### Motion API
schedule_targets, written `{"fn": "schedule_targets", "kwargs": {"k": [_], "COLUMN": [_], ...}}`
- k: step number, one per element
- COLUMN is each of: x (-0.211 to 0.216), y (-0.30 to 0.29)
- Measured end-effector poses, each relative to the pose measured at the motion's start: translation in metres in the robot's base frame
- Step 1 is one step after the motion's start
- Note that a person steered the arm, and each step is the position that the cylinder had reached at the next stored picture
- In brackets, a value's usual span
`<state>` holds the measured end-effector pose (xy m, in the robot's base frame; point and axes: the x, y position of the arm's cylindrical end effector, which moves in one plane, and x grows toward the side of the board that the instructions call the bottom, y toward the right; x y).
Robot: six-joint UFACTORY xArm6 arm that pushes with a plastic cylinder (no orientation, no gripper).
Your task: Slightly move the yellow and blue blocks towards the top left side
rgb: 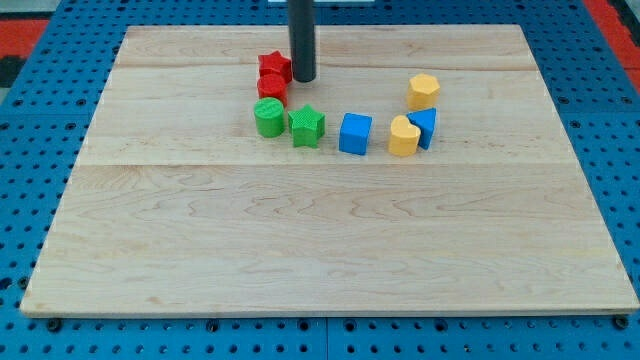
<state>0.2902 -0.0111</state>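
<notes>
Tool tip beside red blocks

Pale matt wooden board; matt plastic blue cube; dark smooth rod.

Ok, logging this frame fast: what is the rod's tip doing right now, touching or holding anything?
My tip: holds nothing; it sits just right of the red blocks, contact cannot be told. It is well left of the yellow heart block and the blue block touching it.

The rod's tip is just right of the red star block. The yellow heart block touches the blue triangular block, with the blue cube to the view's left.
</notes>
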Motion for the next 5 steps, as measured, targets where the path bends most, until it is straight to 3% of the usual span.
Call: {"fn": "schedule_targets", "kwargs": {"k": [2,3,4,5], "x": [-0.025,-0.014,0.012,0.030], "y": [0.000,0.096,0.076,0.094]}}
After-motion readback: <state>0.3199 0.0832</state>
